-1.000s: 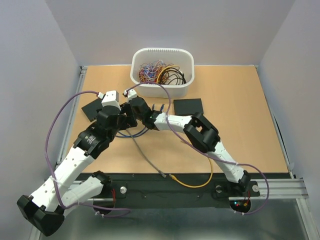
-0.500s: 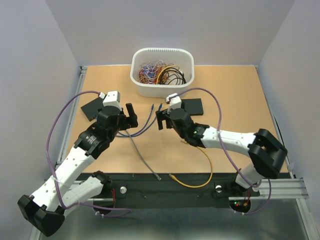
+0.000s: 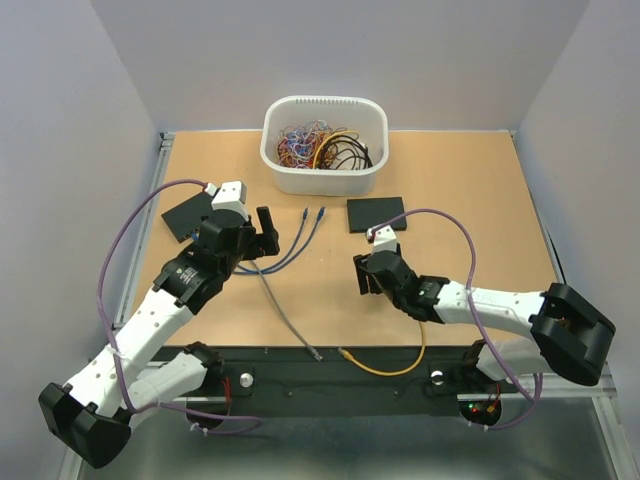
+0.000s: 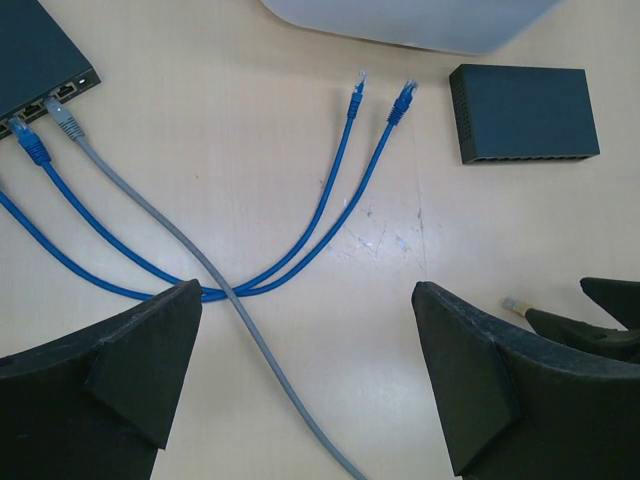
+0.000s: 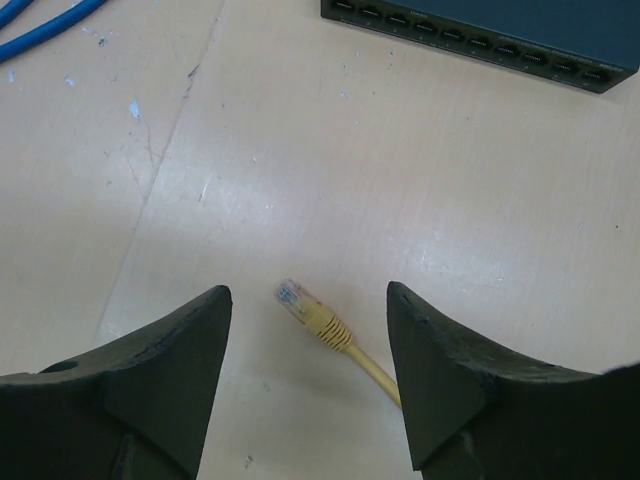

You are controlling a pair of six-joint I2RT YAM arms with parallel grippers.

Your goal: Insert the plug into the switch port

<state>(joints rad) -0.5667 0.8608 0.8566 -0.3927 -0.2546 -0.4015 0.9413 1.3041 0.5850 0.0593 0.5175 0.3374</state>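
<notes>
Surface (image 3: 480, 200) of pale wood as I view it from above, with both arms reaching inward from the near edge. The small clear plastic plug (image 5: 292, 295) on its thin yellow cable (image 3: 405, 366) lies flat on the surface between the two black fingers of the right hand (image 5: 305, 370); its jaws stand apart on either side of the plug and touch nothing, so I read this hand as open and empty. The plug's tip points off to the left of the flat matte black rectangular switch box (image 5: 500, 35), whose row of small square ports (image 5: 470, 50) runs along the edge facing the hand; plug and ports are well apart. In the overhead view the same box (image 3: 376, 213) sits just beyond the right hand (image 3: 362, 277).

The left hand (image 3: 262, 232) is spread wide and holds nothing. Under it, in its wrist view, two blue cables (image 4: 320, 215) and one grey cable (image 4: 200, 260) cross on the surface. One blue connector (image 4: 30, 145) and the grey connector (image 4: 62, 115) sit at the ports of a second, look-alike black box (image 4: 35, 50) at the left. A white plastic tub of tangled coloured wires (image 3: 324, 143) stands at the far edge.
</notes>
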